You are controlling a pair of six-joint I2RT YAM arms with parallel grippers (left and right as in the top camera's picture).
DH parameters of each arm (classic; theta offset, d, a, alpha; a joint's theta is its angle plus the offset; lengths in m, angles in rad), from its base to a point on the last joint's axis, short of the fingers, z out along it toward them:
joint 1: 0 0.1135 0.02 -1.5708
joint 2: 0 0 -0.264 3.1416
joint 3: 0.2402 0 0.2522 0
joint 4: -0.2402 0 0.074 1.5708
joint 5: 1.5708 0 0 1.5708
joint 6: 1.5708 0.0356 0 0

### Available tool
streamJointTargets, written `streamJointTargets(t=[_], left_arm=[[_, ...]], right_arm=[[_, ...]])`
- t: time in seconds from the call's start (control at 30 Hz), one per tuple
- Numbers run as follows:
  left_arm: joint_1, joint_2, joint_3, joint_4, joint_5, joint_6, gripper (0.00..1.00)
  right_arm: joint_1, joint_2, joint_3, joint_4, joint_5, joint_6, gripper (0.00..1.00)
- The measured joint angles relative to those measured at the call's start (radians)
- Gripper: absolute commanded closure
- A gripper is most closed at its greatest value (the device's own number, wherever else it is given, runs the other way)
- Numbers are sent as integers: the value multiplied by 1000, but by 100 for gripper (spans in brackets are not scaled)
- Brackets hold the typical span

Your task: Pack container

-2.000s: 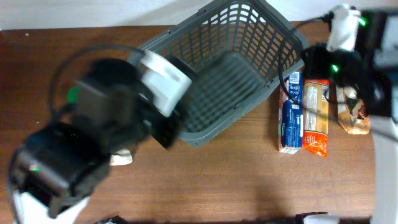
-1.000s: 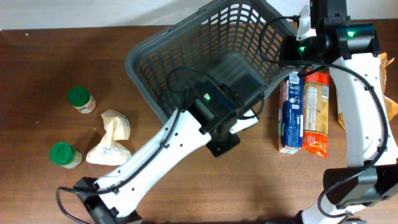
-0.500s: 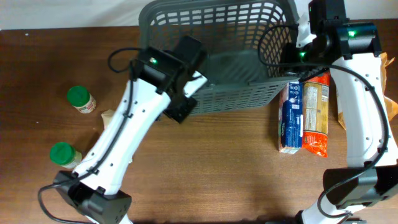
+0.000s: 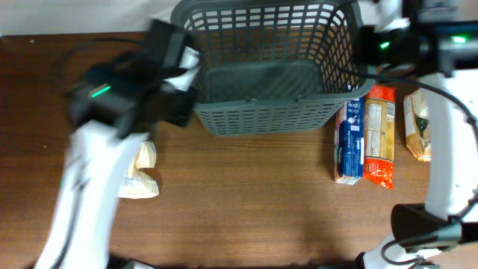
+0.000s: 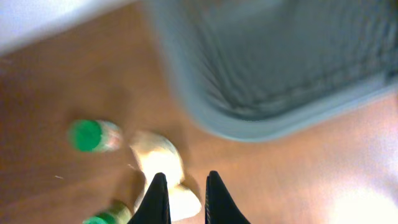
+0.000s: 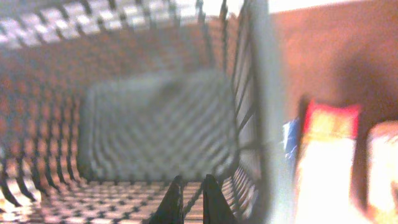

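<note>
The container, a dark grey slotted basket, stands square at the back centre with nothing in it. In the overhead view my left arm is a blur to its left. My left gripper is shut and empty, hanging above a cream bag, with the container off to its upper right. At the container's right rim, my right gripper points into the container. It is shut, and a lattice bar shows in the slit between its fingers; I cannot tell if it is held.
Two green-lidded jars stand left of the cream bag. Right of the container lie a blue packet, an orange-red packet and a tan bag.
The container has turned from a tilted stand to square and slid toward the back edge. My left arm has swung away from it to the left. My right gripper has stayed at the right rim.
</note>
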Motion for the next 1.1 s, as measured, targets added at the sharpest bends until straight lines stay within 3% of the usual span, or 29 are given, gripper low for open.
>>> streamJointTargets(t=[0.2,0.4,0.7,1.03,1.1], left_arm=[[179,-212,54,65,-37,-22,98],[302,-246,56,90,-44,-26,98],[333,-204,51,92,-43,-26,98],[333,-205,51,92,-43,-26,98],[333,-205,51,92,-43,-26,94]], right_arm=[[-157,-40,61,45,10,8,96],[-192,39,39,53,15,19,96],[-150,252,17,64,-54,39,96],[-39,263,14,94,-64,39,96],[-23,263,14,90,-64,39,96]])
